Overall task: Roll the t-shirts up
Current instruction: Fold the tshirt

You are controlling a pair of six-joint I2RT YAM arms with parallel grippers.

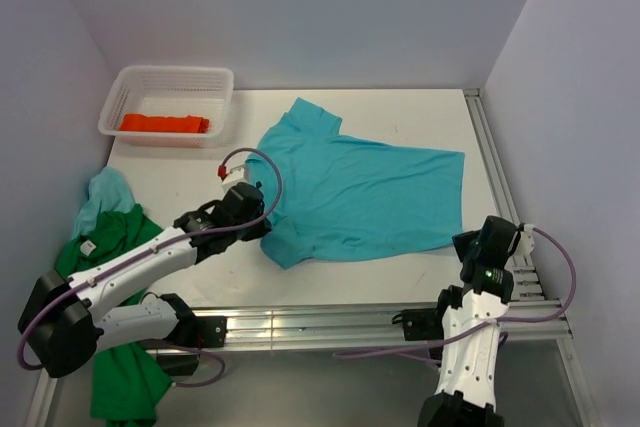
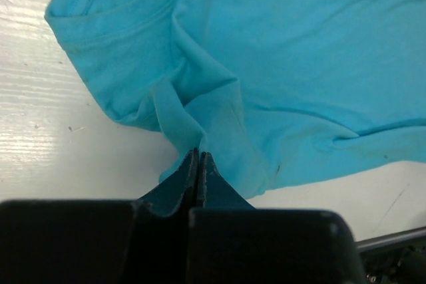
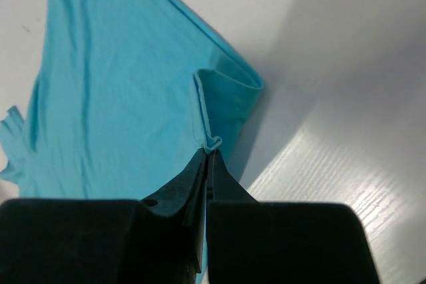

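**Q:** So, what does the overhead view show?

**A:** A turquoise t-shirt (image 1: 360,192) lies spread flat mid-table (image 1: 180,187). My left gripper (image 1: 258,222) sits at its near-left corner and my right gripper (image 1: 463,244) at its near-right corner. I judge they are placed to lift that edge for rolling. An orange-red t-shirt (image 1: 165,124) lies in the white basket (image 1: 215,77). A green t-shirt (image 1: 115,242) and a second turquoise t-shirt (image 1: 105,192) are heaped at the left edge.

**Q:** Left wrist view?

**A:** Fingers pressed together, pinching a raised fold of turquoise cloth.

**Q:** Right wrist view?

**A:** Fingers likewise closed, nipping a curl of hem.

**Q:** Any writing?

**A:** None readable. The green shirt's white tag (image 1: 88,245) is too small.
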